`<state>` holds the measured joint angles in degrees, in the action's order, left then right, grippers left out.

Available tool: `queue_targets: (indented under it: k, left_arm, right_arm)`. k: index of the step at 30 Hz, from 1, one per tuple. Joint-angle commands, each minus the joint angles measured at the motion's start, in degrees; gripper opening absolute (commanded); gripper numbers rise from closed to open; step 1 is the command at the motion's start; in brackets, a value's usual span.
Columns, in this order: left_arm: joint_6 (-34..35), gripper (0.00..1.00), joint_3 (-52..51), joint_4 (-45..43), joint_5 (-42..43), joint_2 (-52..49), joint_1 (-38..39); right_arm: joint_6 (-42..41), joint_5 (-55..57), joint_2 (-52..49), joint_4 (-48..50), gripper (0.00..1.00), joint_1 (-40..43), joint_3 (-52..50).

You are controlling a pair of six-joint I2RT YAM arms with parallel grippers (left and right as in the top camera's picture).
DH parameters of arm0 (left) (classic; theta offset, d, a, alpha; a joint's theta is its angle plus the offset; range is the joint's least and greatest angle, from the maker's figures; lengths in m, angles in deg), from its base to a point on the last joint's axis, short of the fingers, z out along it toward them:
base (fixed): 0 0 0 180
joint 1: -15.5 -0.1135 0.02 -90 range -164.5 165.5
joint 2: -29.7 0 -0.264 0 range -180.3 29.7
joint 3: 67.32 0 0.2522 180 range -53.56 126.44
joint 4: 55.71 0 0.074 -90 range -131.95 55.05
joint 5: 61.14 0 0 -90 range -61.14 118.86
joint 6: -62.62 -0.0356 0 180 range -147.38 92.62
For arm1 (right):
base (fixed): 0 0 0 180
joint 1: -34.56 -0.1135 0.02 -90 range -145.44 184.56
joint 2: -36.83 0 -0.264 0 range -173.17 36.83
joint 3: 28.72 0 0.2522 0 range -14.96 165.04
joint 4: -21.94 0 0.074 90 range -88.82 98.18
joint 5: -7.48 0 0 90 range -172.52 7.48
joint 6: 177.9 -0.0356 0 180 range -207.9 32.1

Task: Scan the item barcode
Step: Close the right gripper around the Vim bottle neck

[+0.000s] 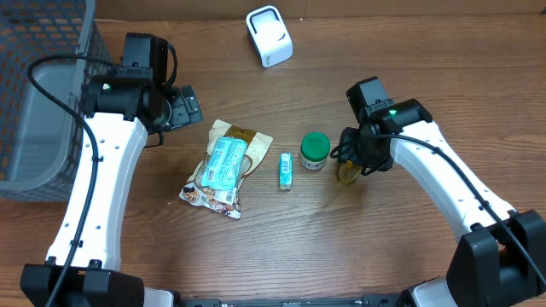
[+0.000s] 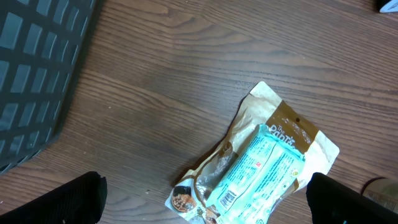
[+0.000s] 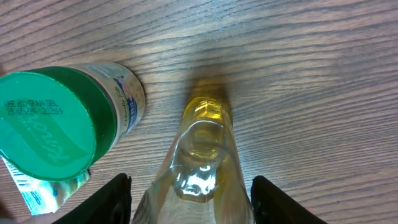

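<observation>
A small clear bottle of yellow liquid (image 3: 202, 155) stands upright on the wooden table, just right of a green-lidded jar (image 3: 53, 124). My right gripper (image 3: 189, 190) reaches down over the bottle, and its black fingers (image 3: 115, 199) are on either side of it, not yet gripping. From overhead the bottle (image 1: 345, 174) shows as a yellow patch under the right gripper (image 1: 350, 165). A white scanner (image 1: 269, 36) stands at the table's far edge. My left gripper (image 1: 189, 107) hangs wide open at the back left, holding nothing, with a snack pouch (image 2: 261, 168) below it.
A dark mesh basket (image 1: 43, 102) takes up the left side. The snack pouch (image 1: 223, 166), a small teal packet (image 1: 287, 170) and the green-lidded jar (image 1: 315, 150) lie in a row mid-table. Bare wood runs between them and the scanner.
</observation>
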<state>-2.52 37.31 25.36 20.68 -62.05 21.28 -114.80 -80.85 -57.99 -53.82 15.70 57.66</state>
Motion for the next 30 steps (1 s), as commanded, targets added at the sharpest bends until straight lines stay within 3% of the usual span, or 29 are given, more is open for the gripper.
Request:
queue_targets:
  k: [1, 12, 24, 30]
  left_arm:
    - [-1.07, 1.0, 1.01, -0.09, 0.13, 0.02, -0.11]
    - [-1.07, 1.0, 1.01, -0.09, 0.13, 0.02, -0.11]
    - [-1.09, 1.0, 1.01, -0.09, 0.13, 0.02, -0.11]
    - [-1.07, 1.0, 1.01, -0.09, 0.13, 0.02, -0.11]
  right_arm:
    - [0.17, -0.28, -0.13, 0.68, 0.58, -0.17, -0.24]
    - [-1.36, -0.26, -0.13, 0.35, 0.57, -0.17, -0.24]
    - [-1.11, -0.7, -0.11, -0.04, 0.45, -0.07, 0.31]
    - [1.68, -2.6, 0.33, -2.86, 0.23, 1.95, 2.38]
